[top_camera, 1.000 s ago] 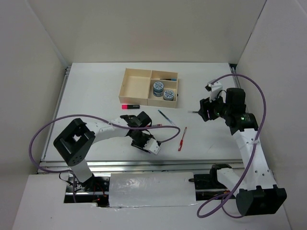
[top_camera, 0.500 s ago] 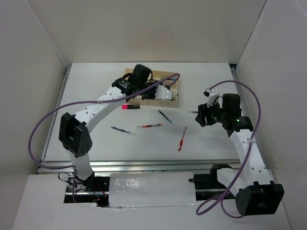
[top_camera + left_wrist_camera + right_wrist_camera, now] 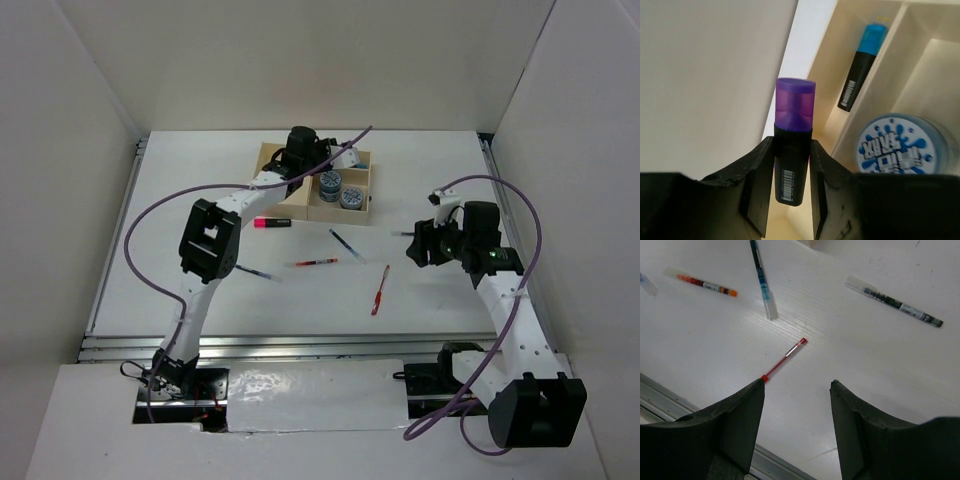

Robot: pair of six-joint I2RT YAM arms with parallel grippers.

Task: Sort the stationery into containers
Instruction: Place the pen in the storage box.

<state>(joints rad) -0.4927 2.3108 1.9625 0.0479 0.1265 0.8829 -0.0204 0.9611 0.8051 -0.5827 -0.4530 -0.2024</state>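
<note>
Within the last second, swung from the near middle of the matt white tabletop (image 3: 180,200) out to the pale beige wooden tray (image 3: 290,203). Now hanging over its far small compartment, left gripper (image 3: 792,146) clamped on a short black highlighter with a purple cap (image 3: 794,107), cap poking out past the fingertips. Just beyond those fingertips, lying in that compartment, a black highlighter with a blue cap (image 3: 860,70). Off to their right, in the neighbouring small compartment, a round blue-and-white patterned tub (image 3: 897,150). Judged from that: like about to join like, with only the release left for this piece.

Right gripper (image 3: 796,385) barely shifted, fingers spread wide with nothing between them. Just ahead of the gap, a thin red pen (image 3: 784,360); further out, a thin blue pen (image 3: 762,282), an orange-red pen (image 3: 702,283) and a thin black pen (image 3: 895,301). Plenty unsorted yet, including a pink-ended black highlighter (image 3: 272,222) lying just short of the tray.

Tabletop flat and lightly scuffed, with plain white walls (image 3: 300,60) closing it in on three sides.
</note>
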